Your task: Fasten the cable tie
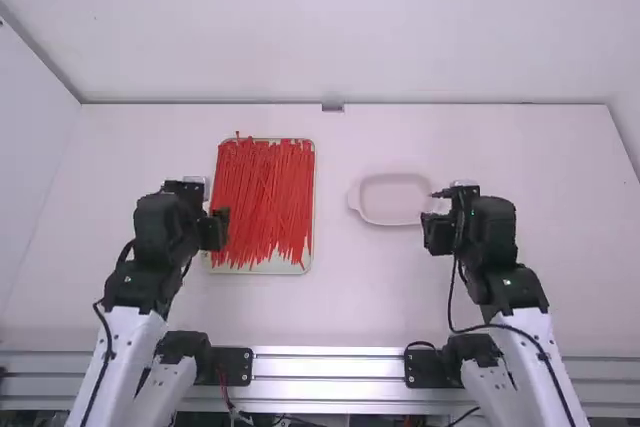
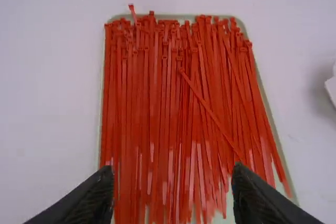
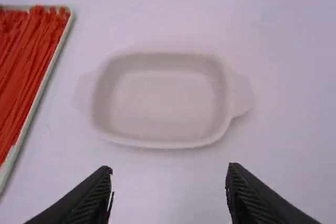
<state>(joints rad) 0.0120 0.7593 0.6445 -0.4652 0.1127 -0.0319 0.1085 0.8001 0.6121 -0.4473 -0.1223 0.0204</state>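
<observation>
- Cable ties [image 1: 264, 202], bright red and many, lie packed side by side in a flat rectangular tray [image 1: 313, 197] on the left half of the white table [image 1: 500, 147]. Their heads point to the far end and their tails to the arms.
- One loose tie [image 2: 210, 114] lies slantwise on top of the bundle. Because it crosses the rest, it is probably the easiest to single out.
- The near tails stop short of the tray's near edge, which gives fingers room to pinch without digging into the pile.
- The left gripper [image 2: 171, 169] hangs over that near end with its jaws spread wide and nothing between them. Its span covers only a small part of the bundle's width, but it looks ready to come down on the tails.
- The right gripper [image 3: 169, 169] hangs near the white handled dish [image 3: 163, 103], on the arms' side of it. Its jaws are also wide apart and hold nothing. It likely waits there to take the free end once a tie is lifted.
- The dish lies just to the right of the tray, apart from it, with a strip of table between them. It probably serves as the drop place for finished loops.
- The tray's low rim could catch a finger sliding in flat. Past the dish to the right, and beyond both things to the far edge, the tabletop gives room to swing.
</observation>
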